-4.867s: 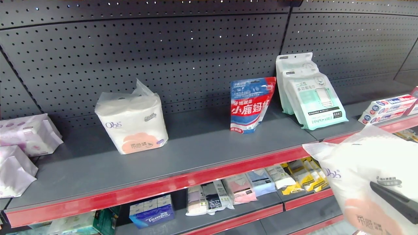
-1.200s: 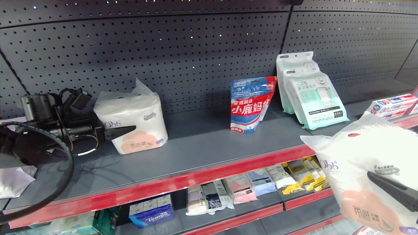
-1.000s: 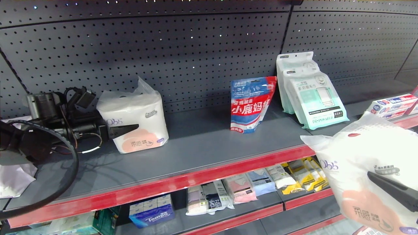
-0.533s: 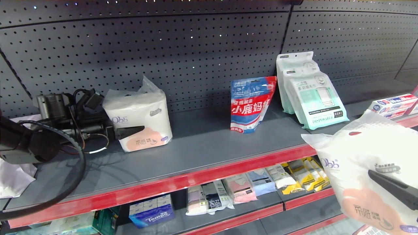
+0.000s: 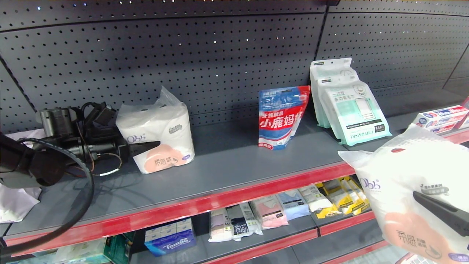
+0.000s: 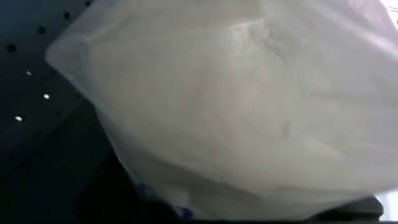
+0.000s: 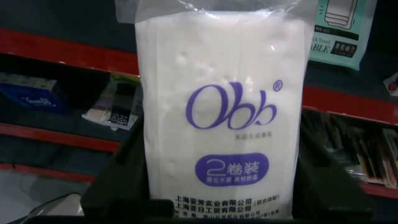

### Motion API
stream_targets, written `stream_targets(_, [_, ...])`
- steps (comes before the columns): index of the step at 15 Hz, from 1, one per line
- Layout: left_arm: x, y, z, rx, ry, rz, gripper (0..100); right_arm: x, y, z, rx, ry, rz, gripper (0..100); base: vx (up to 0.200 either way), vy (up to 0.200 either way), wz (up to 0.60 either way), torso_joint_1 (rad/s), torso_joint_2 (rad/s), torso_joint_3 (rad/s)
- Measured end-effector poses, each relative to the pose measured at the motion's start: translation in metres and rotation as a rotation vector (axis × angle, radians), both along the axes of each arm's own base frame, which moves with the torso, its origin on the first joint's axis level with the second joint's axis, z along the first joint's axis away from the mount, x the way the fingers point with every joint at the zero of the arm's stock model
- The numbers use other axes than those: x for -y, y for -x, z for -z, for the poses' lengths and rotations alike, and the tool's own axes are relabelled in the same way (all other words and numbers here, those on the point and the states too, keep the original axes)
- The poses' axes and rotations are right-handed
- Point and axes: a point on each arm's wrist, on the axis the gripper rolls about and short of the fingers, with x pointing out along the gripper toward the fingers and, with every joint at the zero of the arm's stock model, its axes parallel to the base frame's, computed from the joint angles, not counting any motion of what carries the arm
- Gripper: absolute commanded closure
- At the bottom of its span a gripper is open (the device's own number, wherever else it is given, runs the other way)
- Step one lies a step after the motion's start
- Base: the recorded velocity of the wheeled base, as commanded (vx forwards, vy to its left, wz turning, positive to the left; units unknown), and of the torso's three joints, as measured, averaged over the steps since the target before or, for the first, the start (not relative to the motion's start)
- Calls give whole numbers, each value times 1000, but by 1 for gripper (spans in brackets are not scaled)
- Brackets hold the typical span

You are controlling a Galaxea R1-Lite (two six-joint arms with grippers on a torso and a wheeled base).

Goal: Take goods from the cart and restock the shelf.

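Well to the left of the red-and-blue stand-up pouch (image 5: 280,117), on the grey shelf board with the red front edge (image 5: 227,172), stands a white plastic-wrapped pack of toilet rolls (image 5: 161,128). The left gripper (image 5: 155,143) comes at it from the side away from the pouch. One dark finger lies across its printed front and the other is hidden behind, so it appears to be clasped around the pack. Below and to the right of the pouch, out in front of the shelf edge, the right gripper (image 5: 421,198) is closed on a second white roll pack (image 5: 399,183), with the dark fingers pressing its two broad sides.

Several things could go wrong from here. The soft, slick wrap may slide in the right gripper's hold. If carried in low, the second pack could catch on the red edge. If swung in wide, it could tip the pouch, which is free-standing and light. The shelf pack may topple on release if it is not sitting flat.

The shelf pack stands upright with its loose plastic flap up. Its printed face looks out over the shelf edge, turned slightly toward the pouch. The second pack's long axis runs bottom to top, leaning so its gathered top points up and toward the pouch.
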Motion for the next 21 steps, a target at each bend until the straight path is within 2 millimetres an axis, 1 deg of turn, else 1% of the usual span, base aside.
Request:
stream_targets(4, [6, 28, -3, -46, 17, 8, 100, 0, 0, -1, 3, 0, 0, 100, 0, 0, 0, 0, 0, 0])
stream_targets(7, [8, 43, -8, 23, 11, 13, 100, 0, 0, -1, 3, 0, -1, 100, 0, 0, 0, 0, 0, 0])
stream_targets(12, [21, 62, -1, 56, 53, 38, 100, 0, 1, -2, 11, 0, -2, 100, 0, 0, 0, 0, 0, 0])
stream_targets(14, [23, 69, 6, 45, 61, 42, 100, 0, 1, -3, 17, -1, -2, 100, 0, 0, 0, 0, 0, 0])
stream_targets(17, [21, 74, 11, 31, 64, 33, 100, 0, 1, -4, 21, -2, -2, 100, 0, 0, 0, 0, 0, 0])
stream_targets(19, [13, 75, 11, 37, 66, 21, 100, 0, 1, -5, 23, -1, -2, 100, 0, 0, 0, 0, 0, 0])
stream_targets(21, [5, 80, 13, 43, 73, 37, 100, 0, 1, -5, 25, -1, -2, 100, 0, 0, 0, 0, 0, 0])
